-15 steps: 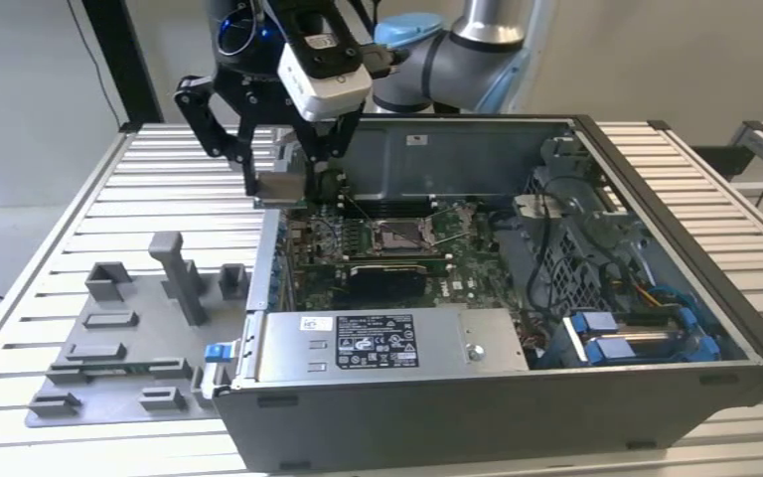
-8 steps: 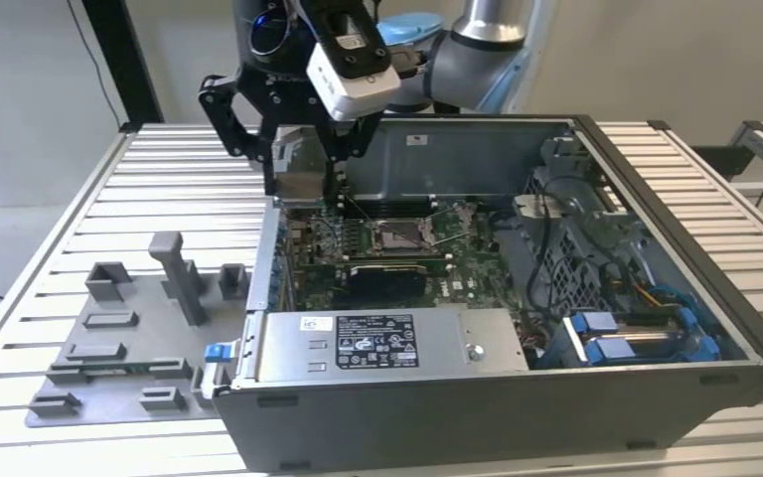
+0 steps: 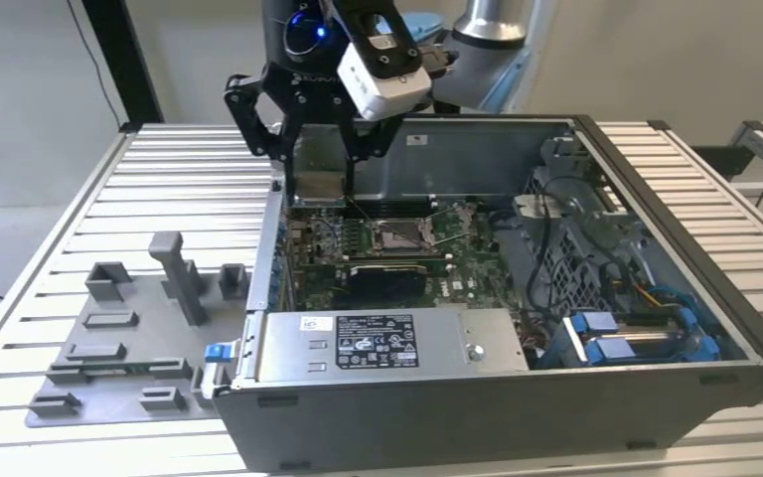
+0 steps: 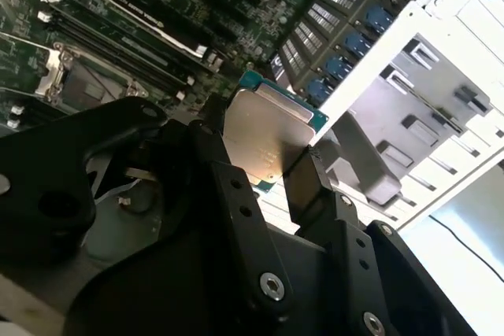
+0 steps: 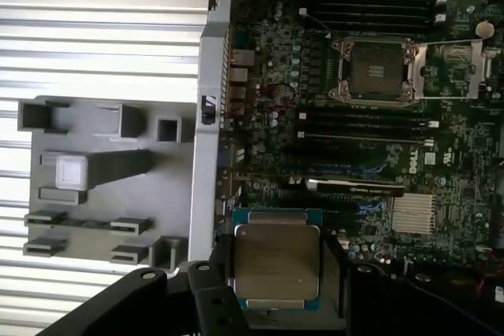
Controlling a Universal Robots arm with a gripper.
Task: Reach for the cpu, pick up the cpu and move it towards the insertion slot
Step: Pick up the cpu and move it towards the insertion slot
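Exterior view first: the ribbed desk (image 3: 76, 199) carries an open computer case (image 3: 647, 328) with the green motherboard (image 3: 355, 243) lying flat inside, and a grey fixture tray (image 3: 130, 338) beside the case at its nine o'clock. The arm hangs over the case's far rim, its black hand (image 3: 318, 149) above the board's edge. The insertion slot (image 3: 399, 235), a silver square frame with a dark centre, lies at about four o'clock from the hand, well apart from it. In both wrist views the hand (image 5: 276, 265) is closed on the cpu (image 5: 276, 261), its fingers (image 4: 307, 186) pressing two opposite edges. The cpu (image 4: 268, 135) is square, so it has no long axis; its silvery lid faces the wrist cameras, roughly parallel to the board, held clear above it. In the first wrist view the insertion slot (image 5: 376, 71) sits around one o'clock from the cpu.
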